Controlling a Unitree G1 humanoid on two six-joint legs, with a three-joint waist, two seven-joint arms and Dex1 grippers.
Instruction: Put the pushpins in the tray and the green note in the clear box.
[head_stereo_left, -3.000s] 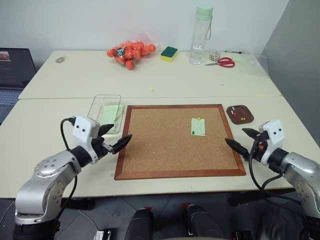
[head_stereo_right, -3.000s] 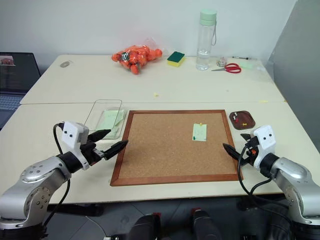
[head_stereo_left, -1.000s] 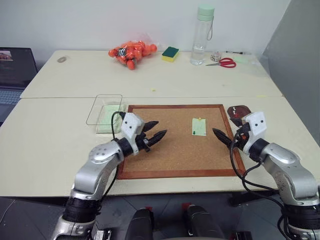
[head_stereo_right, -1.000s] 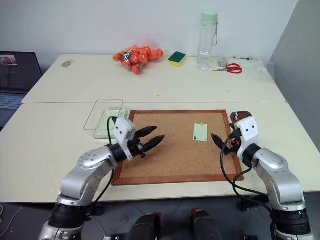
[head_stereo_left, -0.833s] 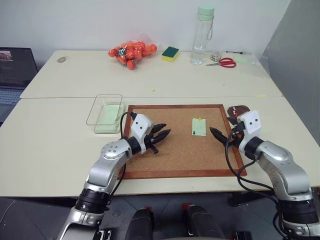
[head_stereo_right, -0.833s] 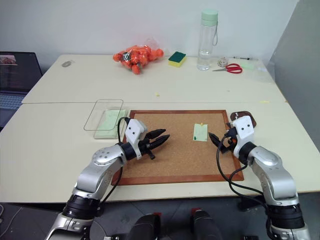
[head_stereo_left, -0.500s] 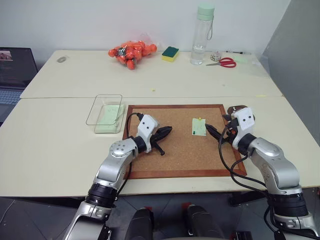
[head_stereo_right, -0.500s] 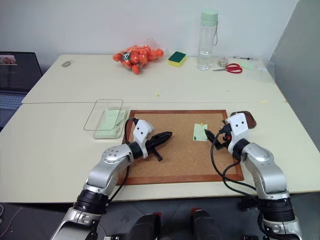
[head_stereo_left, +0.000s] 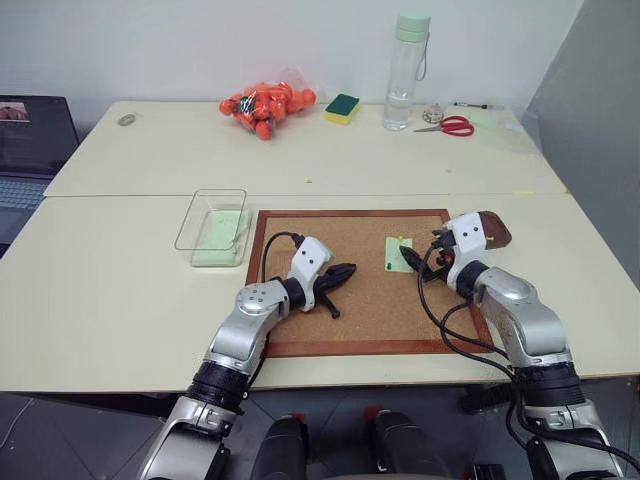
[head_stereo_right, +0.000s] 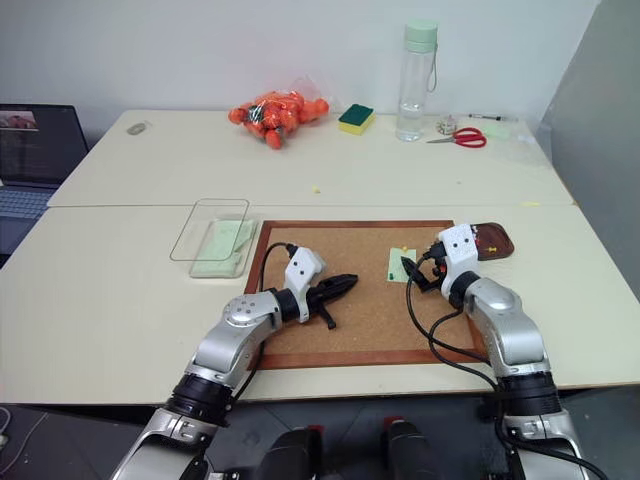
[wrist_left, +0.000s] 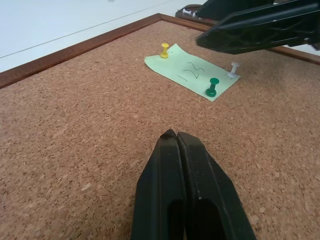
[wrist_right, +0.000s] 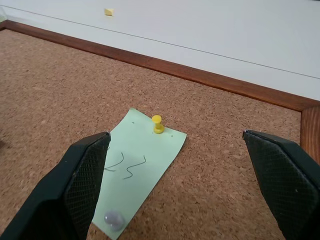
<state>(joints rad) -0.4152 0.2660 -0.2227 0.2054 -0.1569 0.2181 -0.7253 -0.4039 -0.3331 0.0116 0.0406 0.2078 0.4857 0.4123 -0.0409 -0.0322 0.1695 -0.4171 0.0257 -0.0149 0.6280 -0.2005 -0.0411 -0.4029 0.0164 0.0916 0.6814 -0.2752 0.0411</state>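
My left gripper (wrist_left: 176, 137) has its two black fingers pressed flat together with nothing between them, the joined tip low over the bare cork of the cork board (head_stereo_left: 300, 346), left of the centre. Ahead of that tip lies the green note (wrist_left: 192, 74), flat on the cork with a dark scribble on it. A yellow pushpin (wrist_left: 164, 50) stands in one corner of the note, a dark green pushpin (wrist_left: 213, 86) near the opposite end, and a small whitish pin (wrist_left: 233, 69) sits at the note's edge beside the green one.

My right gripper (wrist_right: 172, 175) is spread wide, one finger over the note's edge and the other over bare cork beside the board's wooden frame; it holds nothing, and the yellow pushpin stands between the fingers, ahead of their tips.

The tray (head_stereo_right: 497, 240) sits on the table just off the board's right far corner, behind my right wrist. The clear box (head_stereo_left: 212, 224) rests on the table off the board's left far corner, apart from both grippers, with a pale green sheet inside.
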